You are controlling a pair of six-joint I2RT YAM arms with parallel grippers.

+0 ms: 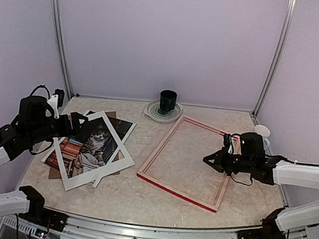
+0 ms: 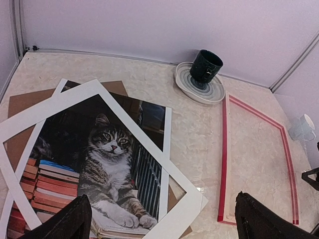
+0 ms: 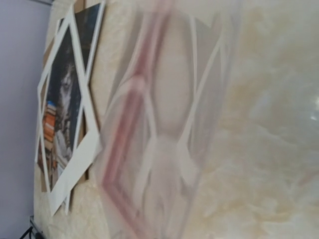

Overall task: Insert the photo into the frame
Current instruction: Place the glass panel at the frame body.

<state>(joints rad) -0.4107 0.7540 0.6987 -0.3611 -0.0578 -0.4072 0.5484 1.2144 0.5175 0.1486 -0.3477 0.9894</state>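
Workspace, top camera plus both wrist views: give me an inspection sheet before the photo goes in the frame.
Surface: marbled table, flat, no spill seen.
Job's things: photo on the left, under a skewed white mat and over a brown board; frame on the right, lying flat, apart from them, table showing through it.
Clutter: dark mug on a ringed plate at the back; small white object far right, unclear.
End effectors: left end effector open above the stack; right end effector shut over the frame, nothing seen held.
Cables: black cable looped on the left arm.
Surroundings: plain pale walls, metal posts.
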